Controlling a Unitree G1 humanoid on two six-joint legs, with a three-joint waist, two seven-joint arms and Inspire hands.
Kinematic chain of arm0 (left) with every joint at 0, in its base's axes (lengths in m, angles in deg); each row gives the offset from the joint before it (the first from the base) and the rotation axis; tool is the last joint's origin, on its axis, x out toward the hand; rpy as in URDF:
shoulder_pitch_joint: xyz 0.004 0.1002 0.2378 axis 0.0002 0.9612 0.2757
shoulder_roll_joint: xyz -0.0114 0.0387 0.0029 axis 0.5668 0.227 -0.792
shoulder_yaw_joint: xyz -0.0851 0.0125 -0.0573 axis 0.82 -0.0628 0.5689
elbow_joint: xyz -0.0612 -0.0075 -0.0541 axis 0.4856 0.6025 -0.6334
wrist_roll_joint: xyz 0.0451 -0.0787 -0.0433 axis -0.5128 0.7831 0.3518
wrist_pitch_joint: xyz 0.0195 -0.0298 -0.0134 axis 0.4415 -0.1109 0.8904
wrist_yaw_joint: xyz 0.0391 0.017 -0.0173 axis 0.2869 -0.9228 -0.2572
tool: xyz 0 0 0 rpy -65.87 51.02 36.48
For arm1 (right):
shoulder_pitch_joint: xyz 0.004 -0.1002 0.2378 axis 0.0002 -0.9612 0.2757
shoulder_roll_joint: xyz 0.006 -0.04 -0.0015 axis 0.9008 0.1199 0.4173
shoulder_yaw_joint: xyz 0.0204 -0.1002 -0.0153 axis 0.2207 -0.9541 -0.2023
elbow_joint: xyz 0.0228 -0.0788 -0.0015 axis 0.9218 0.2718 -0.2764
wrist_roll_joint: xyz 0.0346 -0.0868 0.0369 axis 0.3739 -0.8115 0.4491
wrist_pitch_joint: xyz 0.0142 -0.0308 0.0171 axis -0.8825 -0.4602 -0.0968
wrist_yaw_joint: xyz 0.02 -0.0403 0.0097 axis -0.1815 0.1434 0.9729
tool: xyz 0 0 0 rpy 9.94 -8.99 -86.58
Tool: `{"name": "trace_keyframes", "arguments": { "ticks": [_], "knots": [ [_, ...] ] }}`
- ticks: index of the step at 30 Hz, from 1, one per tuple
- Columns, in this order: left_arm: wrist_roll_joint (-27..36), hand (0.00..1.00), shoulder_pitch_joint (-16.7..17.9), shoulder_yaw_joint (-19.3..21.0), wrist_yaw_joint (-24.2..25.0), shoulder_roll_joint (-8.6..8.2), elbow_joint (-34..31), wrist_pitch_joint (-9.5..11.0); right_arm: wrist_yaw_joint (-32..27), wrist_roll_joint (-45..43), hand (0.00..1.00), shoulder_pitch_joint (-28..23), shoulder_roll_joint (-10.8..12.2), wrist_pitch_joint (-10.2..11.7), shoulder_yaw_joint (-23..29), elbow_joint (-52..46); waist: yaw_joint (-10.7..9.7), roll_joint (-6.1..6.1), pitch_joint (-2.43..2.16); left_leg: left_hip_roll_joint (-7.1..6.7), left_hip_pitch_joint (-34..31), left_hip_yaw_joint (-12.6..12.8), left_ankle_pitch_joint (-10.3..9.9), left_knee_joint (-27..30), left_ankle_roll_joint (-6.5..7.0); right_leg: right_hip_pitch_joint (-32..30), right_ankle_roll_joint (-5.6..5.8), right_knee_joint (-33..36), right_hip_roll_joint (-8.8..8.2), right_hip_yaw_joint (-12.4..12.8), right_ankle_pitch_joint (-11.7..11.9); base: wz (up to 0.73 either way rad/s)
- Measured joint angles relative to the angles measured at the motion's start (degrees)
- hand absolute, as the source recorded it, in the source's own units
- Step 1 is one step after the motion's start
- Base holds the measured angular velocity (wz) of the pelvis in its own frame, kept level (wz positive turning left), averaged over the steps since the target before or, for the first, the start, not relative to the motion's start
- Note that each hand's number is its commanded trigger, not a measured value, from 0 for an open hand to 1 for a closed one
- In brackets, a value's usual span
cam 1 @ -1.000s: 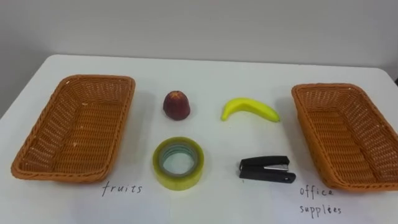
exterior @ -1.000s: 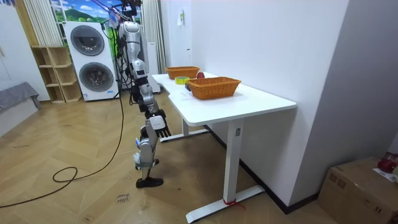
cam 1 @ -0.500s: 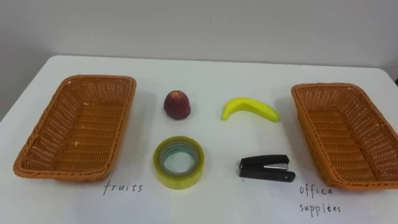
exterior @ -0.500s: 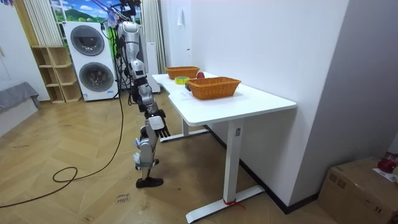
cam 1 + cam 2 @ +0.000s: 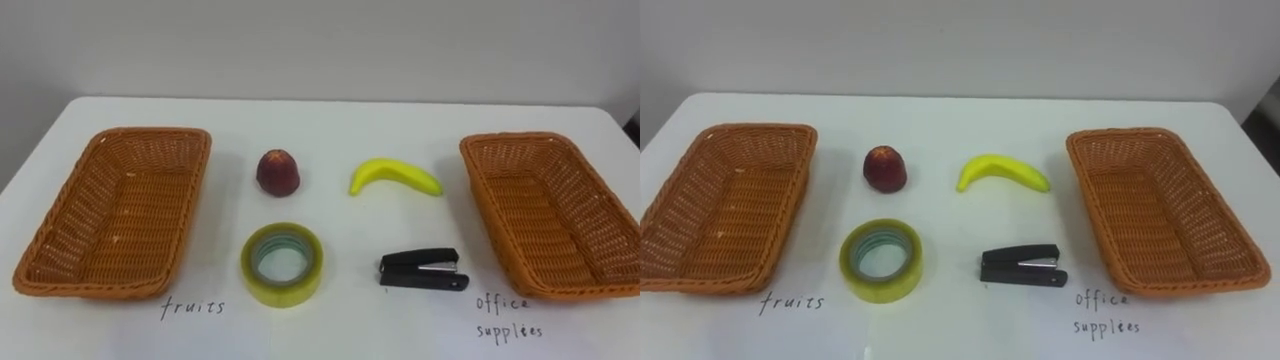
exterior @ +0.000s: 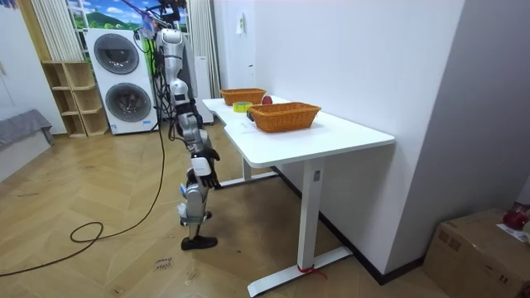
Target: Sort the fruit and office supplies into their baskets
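Fruit and office supplies are still lying unsorted on the tabletop (image 5: pixel 340 120), the red fruit (image 5: pixel 279 171) and banana (image 5: pixel 394 177) farther back and the tape roll (image 5: pixel 283 263) and stapler (image 5: pixel 423 270) nearer the front edge; only the head camera's view is shifting. The right robot hand (image 6: pixel 204 175) is hanging below the tabletop edge, having swung slightly back, and it is open. The fruit basket (image 5: pixel 60 275) and office basket (image 5: pixel 480 190) are sitting empty near the side edges, leaving open room around each item.
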Motion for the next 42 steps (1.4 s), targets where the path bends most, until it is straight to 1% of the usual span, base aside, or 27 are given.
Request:
{"name": "trace_keyframes", "arguments": {
  "ticks": [2,4,5,8,10,11,14,18,19,22,26,30,34,35,36,37,38,39,41,42],
  "knots": [
    [0.0,0.0,0.1,0.3,0.0,0.1,0.0,0.0,-0.3,1.1,0.0,-0.9,-0.1,-0.1,1.4,0.0,0.0,-0.11,0.01,0.0,0.1,0.1,0.0,0.0,0.0,-0.1,0.0,0.0,-0.01,-0.1,0.0,0.0],
    [0.1,0.0,0.0,0.7,0.0,0.13,0.0,0.0,-0.8,1.7,0.0,-1.3,-0.3,-0.4,1.6,0.1,-0.2,-0.29,0.0,-0.02,0.6,0.1,0.0,-0.1,0.0,0.0,0.06,0.0,-0.04,0.0,-0.1,-0.02],
    [0.1,0.0,0.2,1.0,0.0,0.13,0.0,-0.1,-1.3,1.9,0.0,-1.3,-0.3,-0.6,2.5,0.3,-0.5,-0.41,-0.1,-0.05,0.9,0.3,0.0,-0.5,0.0,0.1,0.07,0.1,-0.06,0.2,-0.2,-0.05],
    [0.1,0.0,0.5,1.1,0.0,0.14,0.0,-0.1,-1.9,4.4,0.0,-1.7,-0.5,-0.6,3.8,0.4,-0.7,-0.54,-0.14,-0.04,1.1,0.8,0.0,-0.7,0.01,0.0,0.06,0.1,0.05,1.4,-0.3,-0.08],
    [0.1,0.0,0.8,1.6,0.0,0.16,-0.1,-0.2,-2.5,6.0,0.0,-1.7,-0.5,-0.9,4.8,0.4,-1.3,-0.8,-0.22,-0.04,1.3,0.9,0.0,-1.0,0.01,-0.1,0.07,0.1,0.07,1.6,-0.3,-0.08],
    [0.1,0.0,0.8,2.2,0.0,0.17,-0.1,-0.2,-2.9,7.0,0.0,-1.6,-0.5,-1.4,6.3,0.3,-1.4,-0.98,-0.26,-0.02,1.6,0.9,0.0,-0.9,0.01,-0.1,0.07,0.0,0.14,2.0,-0.3,-0.11],
    [0.1,0.0,0.7,3.3,-0.1,0.66,-0.2,-0.2,-4.8,10.3,0.0,-1.6,-0.6,-1.8,9.4,0.3,-1.7,-1.51,-0.35,-0.04,1.8,0.9,0.0,-1.0,0.02,0.0,0.07,0.1,0.18,2.5,-0.3,-0.07],
    [0.0,0.0,0.4,3.8,-0.6,1.48,-0.2,0.2,-7.4,16.2,0.0,-1.5,-0.7,-1.8,13.7,0.0,-2.0,-1.73,-0.3,-0.06,1.9,1.0,0.0,-1.1,0.05,-0.1,0.08,0.2,0.17,2.3,-0.3,-0.01],
    [0.0,0.0,0.5,4.5,-0.9,1.66,-0.2,0.8,-8.4,17.9,0.0,-1.5,-0.7,-1.7,15.5,-0.5,-2.2,-1.7,-0.31,-0.05,1.9,1.0,0.0,-1.1,0.05,-0.1,0.08,0.2,0.18,2.3,-0.3,0.0],
    [0.1,0.0,0.9,4.5,-1.2,2.49,-0.6,1.3,-11.0,22.1,0.0,-1.7,-1.0,-1.5,19.7,-3.3,-3.4,-1.66,-0.32,0.0,1.9,1.1,0.0,-1.2,0.05,-0.1,0.08,0.3,0.2,2.2,-0.3,0.0],
    [0.5,0.0,1.2,4.5,-2.2,3.07,-0.6,1.3,-14.8,26.2,0.0,-2.1,-1.0,0.7,22.5,-8.3,-4.7,-1.7,-0.32,-0.02,1.9,1.2,0.0,-1.5,0.05,-0.2,0.08,0.4,0.19,2.3,-0.3,-0.01],
    [0.4,0.0,1.5,4.3,-2.3,3.05,-2.0,1.3,-18.9,27.9,0.0,-1.9,-1.0,1.4,24.1,-13.4,-5.0,-1.73,-0.35,-0.02,1.4,1.8,0.0,-1.5,0.08,-1.4,0.07,1.0,0.16,2.9,-0.4,-0.09],
    [0.2,0.0,2.1,4.2,-2.5,3.08,-2.9,1.5,-25.4,27.7,0.0,-2.1,-1.0,3.2,26.2,-19.8,-5.4,-1.51,-0.47,-0.04,1.4,2.1,0.0,-1.5,0.14,-2.0,0.08,1.3,0.18,3.4,-0.4,-0.08],
    [0.2,0.0,2.2,4.2,-2.9,3.06,-2.9,1.5,-27.3,27.6,0.0,-2.1,-1.0,4.1,26.3,-21.9,-5.7,-1.43,-0.5,-0.02,1.4,2.2,0.0,-1.5,0.14,-2.0,0.08,1.3,0.18,3.3,-0.4,-0.03],
    [0.2,0.0,2.2,4.2,-3.2,3.03,-3.0,1.6,-28.4,27.5,0.0,-2.2,-1.0,4.5,26.3,-23.2,-5.9,-1.43,-0.5,-0.02,1.3,2.2,0.0,-1.6,0.14,-2.1,0.08,1.3,0.18,3.3,-0.4,0.0],
    [0.2,0.0,2.2,4.2,-3.4,3.03,-3.1,1.6,-30.4,27.3,0.0,-2.3,-1.0,5.1,26.4,-25.7,-6.0,-1.21,-0.59,-0.02,1.2,2.2,0.0,-1.6,0.13,-2.2,0.08,1.3,0.18,3.2,-0.4,0.0],
    [0.2,0.0,2.1,4.2,-3.4,3.04,-3.4,1.7,-32.3,27.3,0.0,-2.5,-1.0,5.9,26.5,-28.0,-6.1,-1.16,-0.64,-0.02,1.0,2.2,0.0,-1.6,0.14,-2.3,0.08,1.3,0.18,3.2,-0.4,0.0],
    [0.3,0.0,2.1,4.1,-3.4,3.03,-3.6,1.7,-33.4,27.3,0.0,-2.7,-1.0,6.2,26.5,-29.3,-6.0,-0.97,-0.73,-0.02,0.8,2.2,0.0,-1.6,0.13,-2.3,0.08,1.3,0.18,3.2,-0.4,0.0],
    [0.6,0.0,2.0,3.8,-3.4,3.02,-3.9,2.2,-37.3,27.3,0.0,-2.9,-1.0,7.8,26.5,-34.1,-5.9,-0.66,-0.74,0.03,0.7,2.2,0.0,-1.6,0.14,-2.7,0.09,2.0,0.18,3.1,-0.4,0.0],
    [0.6,0.0,2.1,3.8,-3.4,3.02,-3.9,2.4,-38.1,27.3,0.0,-2.9,-1.0,8.2,26.5,-35.1,-5.9,-0.66,-0.72,0.04,0.7,2.2,0.0,-1.6,0.14,-2.7,0.09,2.1,0.18,3.0,-0.4,0.0]
  ]
}}
